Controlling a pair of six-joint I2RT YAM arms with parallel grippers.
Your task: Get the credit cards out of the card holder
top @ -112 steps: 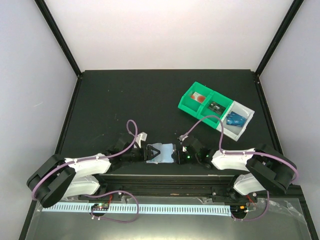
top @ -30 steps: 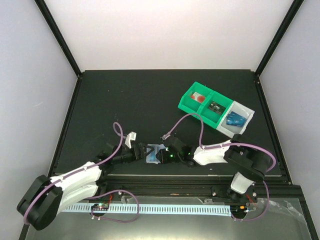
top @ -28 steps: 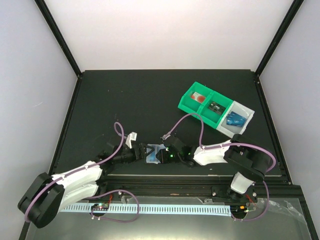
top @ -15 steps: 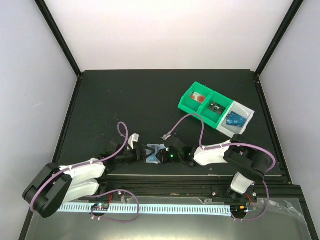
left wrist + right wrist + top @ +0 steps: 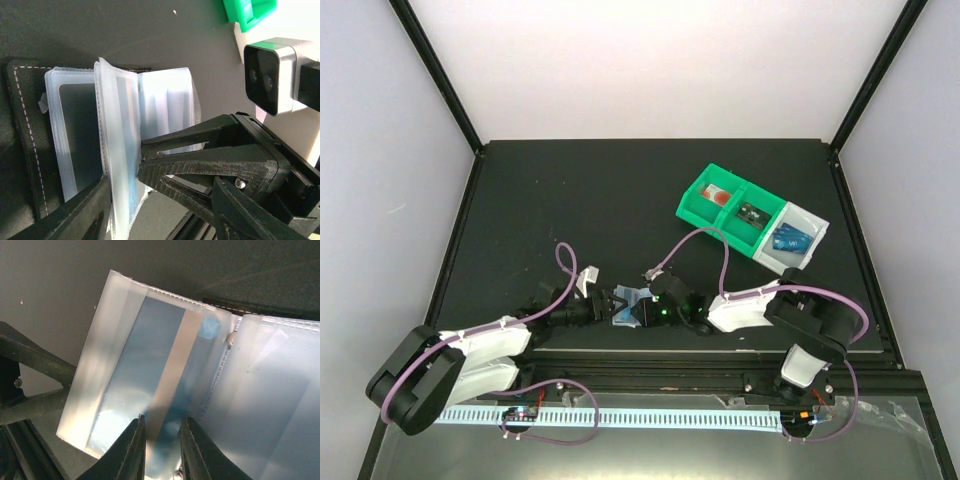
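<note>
Two-panel card holder [image 5: 167, 107]: soft translucent leaves, dark stitched edge
Right gripper [image 5: 162, 424]: part open at a leaf
Left gripper [image 5: 607, 306]: held spread

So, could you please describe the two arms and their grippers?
The left arm and right arm have white shell links between black joints, and a purple cable loops along each. The left gripper and right gripper are black, with tapered, ribbed fingers. A green light glows on the right one, and a white-cased camera with a dark twin-lens face sits on its wrist.
</note>
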